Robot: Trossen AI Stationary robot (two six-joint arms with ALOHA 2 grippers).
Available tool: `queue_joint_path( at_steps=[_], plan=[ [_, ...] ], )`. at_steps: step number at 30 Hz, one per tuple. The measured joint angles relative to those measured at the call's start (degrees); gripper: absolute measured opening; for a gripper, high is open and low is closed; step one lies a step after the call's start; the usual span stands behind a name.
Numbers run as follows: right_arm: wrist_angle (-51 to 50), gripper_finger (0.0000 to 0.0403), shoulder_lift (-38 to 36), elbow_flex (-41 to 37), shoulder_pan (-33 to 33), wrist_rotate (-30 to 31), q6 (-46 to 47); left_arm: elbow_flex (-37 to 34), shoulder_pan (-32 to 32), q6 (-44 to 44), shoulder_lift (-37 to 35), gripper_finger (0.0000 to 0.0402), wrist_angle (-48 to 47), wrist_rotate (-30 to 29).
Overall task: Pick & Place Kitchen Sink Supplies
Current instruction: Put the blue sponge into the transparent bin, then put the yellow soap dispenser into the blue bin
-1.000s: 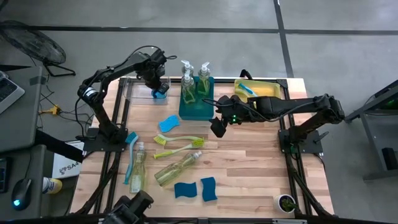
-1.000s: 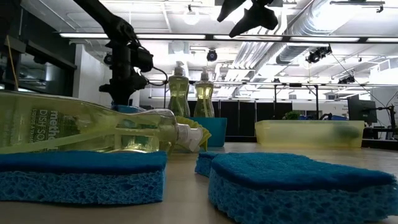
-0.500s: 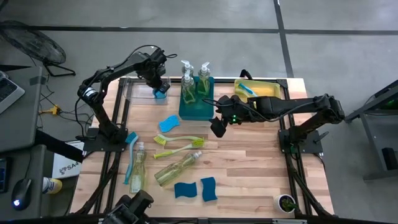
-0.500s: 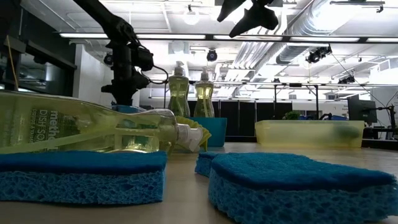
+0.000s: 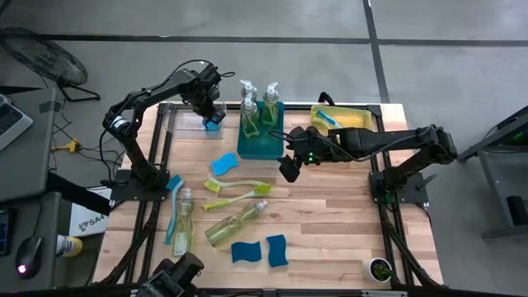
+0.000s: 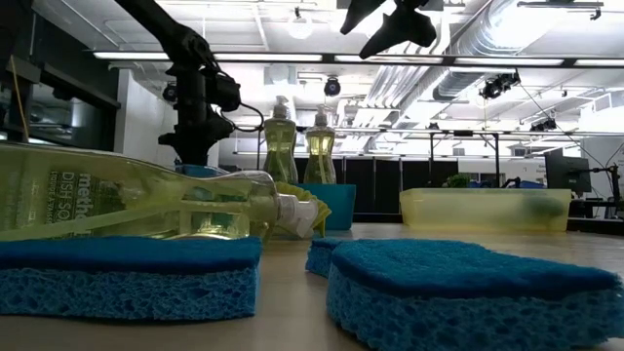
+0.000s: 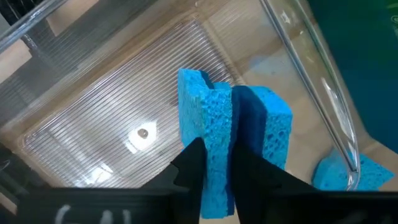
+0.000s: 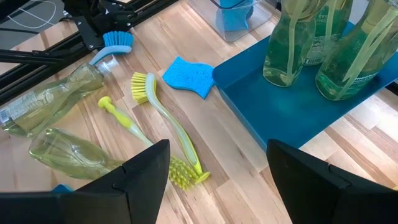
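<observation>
1. The left gripper [image 5: 211, 118] reaches down into the clear bin [image 5: 183, 120], which sits just left of the teal bin [image 5: 261, 147] at the table's far edge.
2. Its fingers [image 7: 193, 163] stand narrowly apart around a blue sponge [image 7: 204, 143] held on edge above the clear bin's ribbed floor; whether they press on it or have just let go cannot be told.
3. A second sponge [image 7: 268, 127] stands against the first inside the same bin.
4. The right gripper [image 5: 289, 167] hangs over the table just in front of the teal bin, jaws spread wide and holding nothing.
5. Three pump bottles [image 5: 257, 106] of yellow-green soap stand upright in the teal bin.
6. A loose sponge [image 5: 223, 163] lies on the wood just beside the teal bin's near-left corner.
7. Two lime-green brushes [image 5: 238, 190] lie side by side nearer the front, in front of that corner.
8. Two more soap bottles [image 5: 235, 223] lie on their sides farther forward and left of the teal bin, one with a blue brush [image 5: 175, 186] by it.
9. A pair of sponges [image 5: 259, 251] rests near the front edge, well apart from the teal bin.
10. The yellow bin [image 5: 353, 117], just right of the teal bin, holds a blue-handled brush [image 5: 327, 119].
</observation>
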Motion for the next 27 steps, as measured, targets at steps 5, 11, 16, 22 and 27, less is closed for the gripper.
queue_joint_path(
  at_steps=[5,11,16,22,27],
  plan=[
    [0.0,0.0261,0.0,0.0,0.0,0.0,0.0,0.0,0.0,0.0,-0.4,0.0089,0.0,0.0],
    [0.0,0.0261,0.0,0.0,0.0,0.0,-0.2,1.0,0.0,0.1,-2.1,0.0092,-0.3,0.1],
    [0.0,0.0261,0.0,0.0,0.0,0.8,-0.4,2.2,0.0,0.1,-2.6,0.0092,-2.4,0.1],
    [0.0,0.0261,0.0,0.0,0.0,0.9,-0.5,3.6,0.0,0.0,-2.7,0.0092,-4.3,2.0],
    [0.0,0.0261,0.0,0.0,0.0,0.9,-0.5,5.8,0.0,-0.1,-2.8,0.0092,-5.9,3.5]
  ],
)
